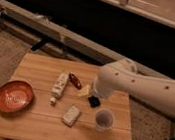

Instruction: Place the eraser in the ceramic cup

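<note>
The eraser (pixel 74 80), a small dark bar with a red patch, lies on the wooden table (pixel 35 126) just right of the white bottle. The ceramic cup (pixel 103 119) stands upright near the table's front right; I cannot see inside it. My gripper (pixel 94 101) hangs from the pale arm that comes in from the right. It sits between the eraser and the cup, a little left of and behind the cup. It looks open and I see nothing held in it.
A white tube-like bottle (pixel 59 86) lies mid-table. A pale rectangular block (pixel 71 115) lies in front of it. A wide orange-red bowl (pixel 14 96) sits at the left. A dark rail and wall run behind the table.
</note>
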